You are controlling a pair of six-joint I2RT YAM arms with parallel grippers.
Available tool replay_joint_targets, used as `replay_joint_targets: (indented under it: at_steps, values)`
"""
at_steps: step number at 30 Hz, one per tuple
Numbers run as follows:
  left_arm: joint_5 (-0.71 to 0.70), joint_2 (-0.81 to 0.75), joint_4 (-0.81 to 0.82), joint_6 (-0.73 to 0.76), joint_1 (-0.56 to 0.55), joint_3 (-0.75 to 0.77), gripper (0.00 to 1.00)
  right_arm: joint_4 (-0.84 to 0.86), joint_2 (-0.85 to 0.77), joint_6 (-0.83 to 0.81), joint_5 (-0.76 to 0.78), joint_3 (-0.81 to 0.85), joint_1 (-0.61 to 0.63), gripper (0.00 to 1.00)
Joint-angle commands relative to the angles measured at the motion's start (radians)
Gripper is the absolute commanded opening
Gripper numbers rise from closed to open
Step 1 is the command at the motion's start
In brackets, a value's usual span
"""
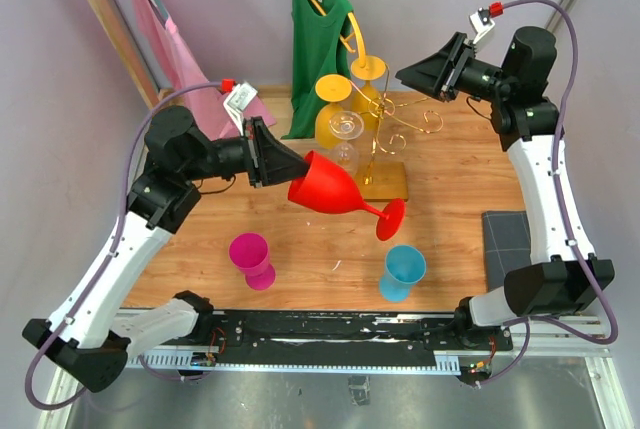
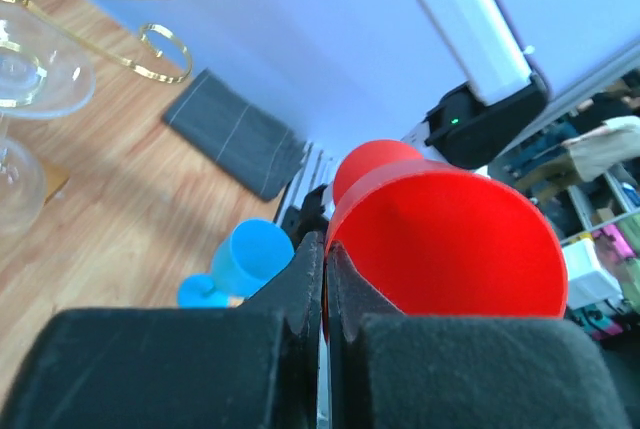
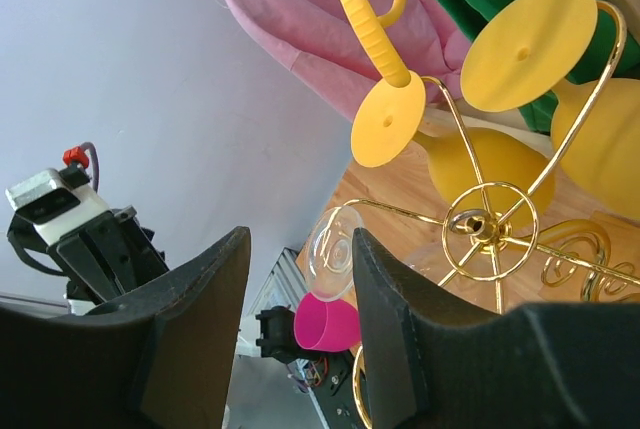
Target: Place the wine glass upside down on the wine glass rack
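The left claw (image 1: pixel 296 166) pinches the rim of the red wine glass (image 1: pixel 335 194), holding it tipped on its side over the table (image 1: pixel 450 209). Just right of it stands the gold rack (image 1: pixel 388 181), with yellow glasses (image 1: pixel 333 99) hanging upside down and, I think, a clear one too. The right claw (image 1: pixel 403 74) hovers near the rack's top, fingers spread and empty.

Left tool (image 1: pixel 287 167) clamped, right tool (image 1: pixel 408 75) agape.

The wine glass rack (image 1: pixel 385 139) stands rear-centre on the desk (image 1: pixel 450 199); wine glass (image 1: pixel 335 191) before it, apparently raised; left cup (image 1: pixel 250 259) and right cup (image 1: pixel 402 271) nearer.
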Motion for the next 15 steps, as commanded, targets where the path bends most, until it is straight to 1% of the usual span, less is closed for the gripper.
replay_joint_targets:
  at_steps: [1,5,8,9,10,12,14,15]
  values:
    - [0.261,-0.009,0.535,-0.357,0.091,-0.089,0.00,0.036,-0.047,-0.030,-0.012,0.005,-0.017,0.47]
    - [0.307,0.047,0.982,-0.720,0.162,-0.145,0.00,0.062,-0.060,-0.037,-0.020,-0.011,-0.017,0.47]
    - [0.294,0.118,1.256,-0.927,0.196,-0.146,0.00,0.104,-0.073,-0.032,-0.035,-0.029,-0.017,0.47]
    - [0.282,0.145,1.369,-1.013,0.208,-0.148,0.00,0.119,-0.078,-0.032,-0.040,-0.036,-0.017,0.47]
    - [0.263,0.187,1.527,-1.106,0.223,-0.149,0.00,0.137,-0.083,-0.030,-0.046,-0.045,-0.017,0.47]
    - [0.190,0.266,1.773,-1.306,0.257,-0.156,0.00,0.180,-0.093,-0.019,-0.057,-0.065,-0.016,0.47]
    - [0.089,0.352,1.979,-1.482,0.275,-0.148,0.00,0.273,-0.110,0.008,-0.081,-0.103,-0.016,0.47]
    - [0.054,0.391,2.056,-1.545,0.280,-0.137,0.00,0.332,-0.120,0.029,-0.095,-0.127,-0.015,0.47]
